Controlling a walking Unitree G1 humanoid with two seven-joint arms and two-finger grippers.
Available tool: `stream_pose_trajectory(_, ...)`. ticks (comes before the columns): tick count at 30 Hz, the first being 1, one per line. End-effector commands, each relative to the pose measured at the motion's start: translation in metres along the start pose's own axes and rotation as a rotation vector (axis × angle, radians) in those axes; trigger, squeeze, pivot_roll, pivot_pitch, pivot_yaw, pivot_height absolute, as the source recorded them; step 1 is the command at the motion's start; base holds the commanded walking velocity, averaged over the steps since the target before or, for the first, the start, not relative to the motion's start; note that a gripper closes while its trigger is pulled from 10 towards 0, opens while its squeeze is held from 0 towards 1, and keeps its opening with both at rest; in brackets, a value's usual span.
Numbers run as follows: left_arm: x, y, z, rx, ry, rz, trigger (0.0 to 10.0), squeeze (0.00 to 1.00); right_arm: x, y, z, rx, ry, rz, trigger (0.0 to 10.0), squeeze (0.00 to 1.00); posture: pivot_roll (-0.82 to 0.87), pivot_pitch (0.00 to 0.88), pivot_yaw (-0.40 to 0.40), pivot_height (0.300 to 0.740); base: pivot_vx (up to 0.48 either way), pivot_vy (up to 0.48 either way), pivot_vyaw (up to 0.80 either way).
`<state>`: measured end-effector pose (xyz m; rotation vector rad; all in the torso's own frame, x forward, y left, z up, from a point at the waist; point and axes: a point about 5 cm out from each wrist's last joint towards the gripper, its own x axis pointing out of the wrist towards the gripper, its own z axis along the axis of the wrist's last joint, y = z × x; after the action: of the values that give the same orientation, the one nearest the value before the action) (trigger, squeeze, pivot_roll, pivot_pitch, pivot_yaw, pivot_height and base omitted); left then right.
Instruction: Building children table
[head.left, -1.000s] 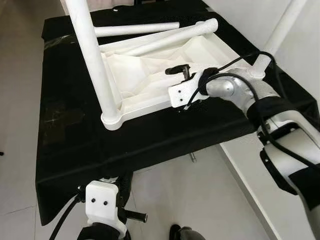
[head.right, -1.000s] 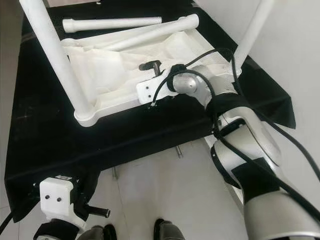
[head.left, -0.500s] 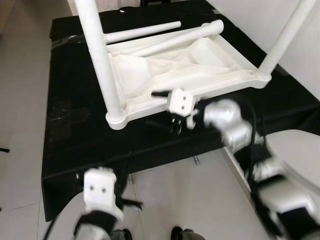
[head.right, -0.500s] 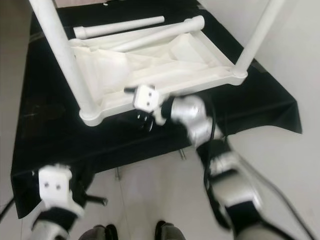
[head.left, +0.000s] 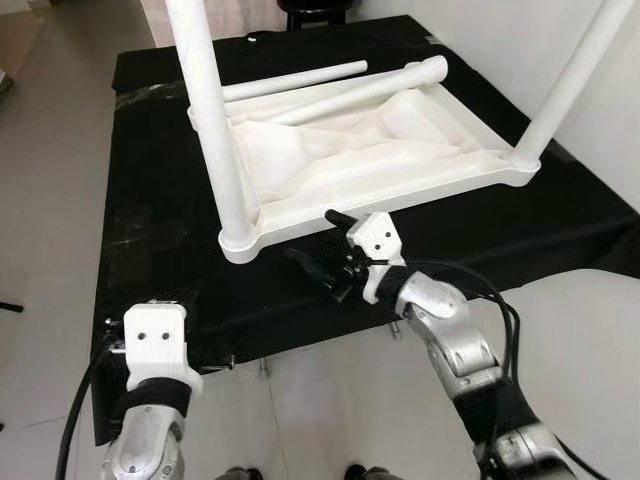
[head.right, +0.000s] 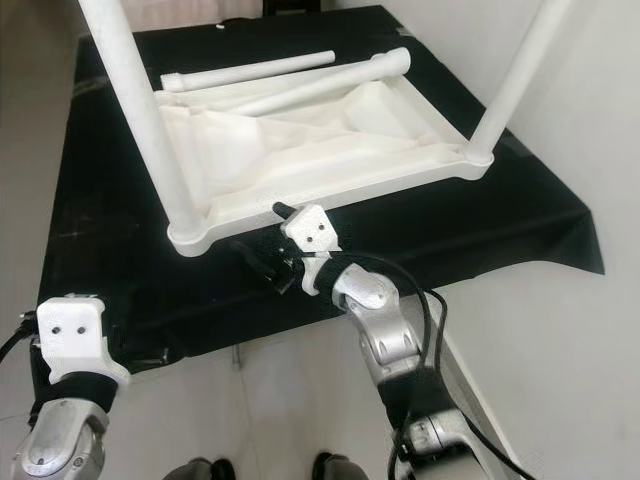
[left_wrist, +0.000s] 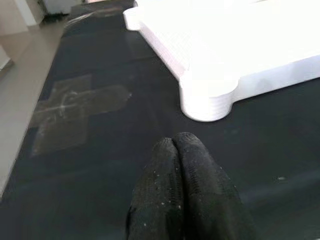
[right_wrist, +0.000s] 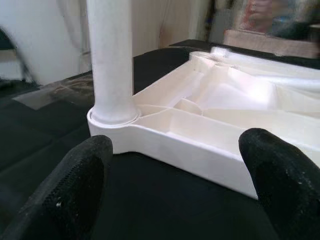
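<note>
A white children's table top lies upside down on a black-covered table. One white leg stands in its front left corner and another leg in its right corner. A third leg lies across the top's far side, and a loose leg rests on the cloth behind it. My right gripper is open and empty, just before the top's front edge near the corner leg. My left gripper is shut on nothing, low over the cloth, facing that corner.
A white wall runs close along the right of the table. Pale tiled floor lies to the left and in front. A taped patch marks the cloth on the left. A dark stool stands behind the table.
My right gripper has drawn back from above the table top's front rim and dropped to in front of it. My left arm has moved toward the table's front edge. The camera has shifted.
</note>
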<state>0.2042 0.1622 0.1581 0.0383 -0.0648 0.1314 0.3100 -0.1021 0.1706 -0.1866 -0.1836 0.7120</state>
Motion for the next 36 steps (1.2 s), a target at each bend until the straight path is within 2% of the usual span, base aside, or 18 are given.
stream_pose_trajectory(1, -0.001, 0.005, -0.009, 0.033, 0.055, 0.011, 10.0, 0.00, -0.009, 0.011, -0.004, 0.037, 0.031, -0.027, 10.0, 0.00, -0.05, 0.125, 0.000, 0.740, 0.000, 0.480, 0.00)
stream_pose_trajectory(3, -0.003, 0.005, -0.013, 0.047, 0.071, 0.010, 10.0, 0.00, -0.016, 0.014, -0.009, 0.055, 0.050, -0.064, 10.0, 0.00, -0.05, 0.112, 0.005, 0.740, 0.000, 0.480, 0.00)
stream_pose_trajectory(11, -0.010, -0.003, -0.023, 0.042, 0.119, -0.026, 10.0, 0.00, -0.022, 0.014, -0.013, 0.051, 0.082, -0.129, 10.0, 0.00, -0.06, 0.091, 0.006, 0.740, 0.000, 0.480, 0.00)
stream_pose_trajectory(16, -0.019, -0.004, -0.032, 0.044, 0.154, -0.027, 10.0, 0.00, -0.028, 0.011, -0.016, 0.068, 0.122, -0.205, 10.0, 0.00, -0.06, 0.073, -0.005, 0.740, 0.000, 0.480, 0.00)
stream_pose_trajectory(19, -0.021, -0.004, -0.037, 0.055, 0.159, -0.025, 10.0, 0.00, -0.033, 0.003, -0.021, 0.118, 0.160, -0.286, 10.0, 0.00, -0.06, 0.068, -0.015, 0.740, 0.000, 0.480, 0.00)
stream_pose_trajectory(27, -0.011, -0.007, -0.032, 0.076, 0.102, -0.010, 10.0, 0.00, -0.037, -0.006, -0.028, 0.115, 0.210, -0.348, 10.0, 0.00, -0.08, 0.063, -0.028, 0.740, 0.000, 0.480, 0.00)
stream_pose_trajectory(36, -0.003, -0.004, -0.030, 0.075, 0.084, -0.010, 10.0, 0.00, -0.034, -0.002, -0.028, 0.094, 0.228, -0.357, 10.0, 0.00, -0.09, 0.065, 0.000, 0.740, 0.000, 0.480, 0.00)
